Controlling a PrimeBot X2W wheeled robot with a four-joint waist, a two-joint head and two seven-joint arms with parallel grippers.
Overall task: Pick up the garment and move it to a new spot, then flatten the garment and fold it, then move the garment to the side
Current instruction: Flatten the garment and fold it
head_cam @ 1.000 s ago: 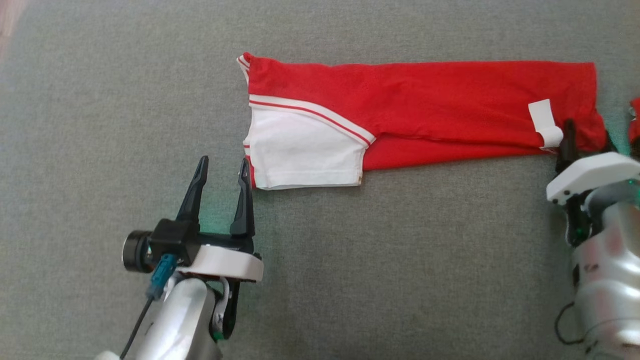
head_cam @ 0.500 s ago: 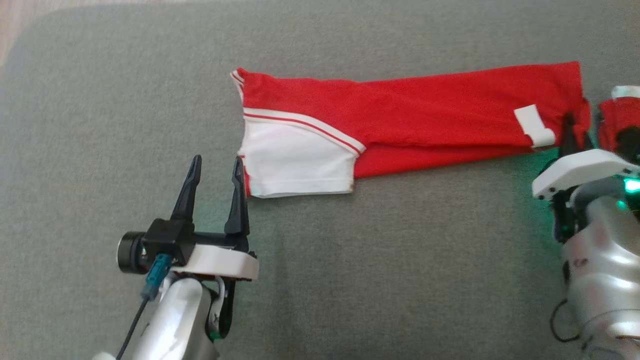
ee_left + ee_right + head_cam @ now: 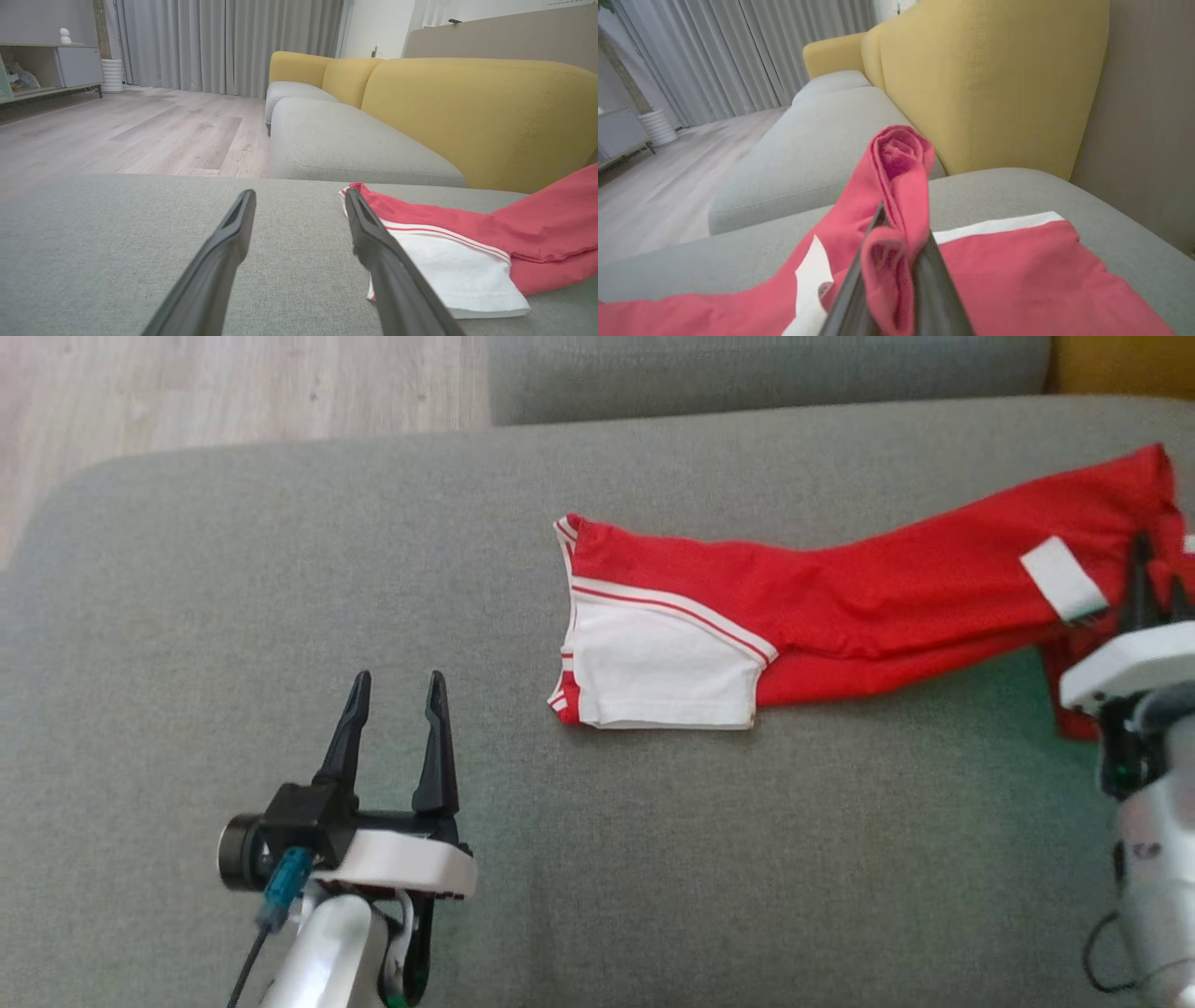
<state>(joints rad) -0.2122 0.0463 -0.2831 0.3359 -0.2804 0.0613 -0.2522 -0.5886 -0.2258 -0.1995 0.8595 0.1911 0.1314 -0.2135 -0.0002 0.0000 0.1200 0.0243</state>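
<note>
The garment [image 3: 840,607] is a long folded strip of red cloth on the grey sofa seat [image 3: 280,569], with a white sleeve [image 3: 663,681] at its left end. My right gripper [image 3: 1156,574] is shut on its right end, which is raised off the seat. In the right wrist view a bunched fold of the garment [image 3: 901,158] stands pinched in my right gripper [image 3: 901,224]. My left gripper [image 3: 400,683] stands open and holds nothing, left of the sleeve and apart from it. In the left wrist view the garment [image 3: 444,233] lies just right of my left gripper [image 3: 299,193].
More red cloth with a white band [image 3: 1017,261] lies flat on the seat below my right gripper; I cannot tell if it belongs to the same garment. A yellow backrest [image 3: 467,107] stands behind the seat. Wooden floor [image 3: 233,392] lies beyond the seat's far left edge.
The head camera has tilted, bringing floor into view. My right gripper has lifted and pulled the garment's right end, and the white sleeve has slid away from my left gripper.
</note>
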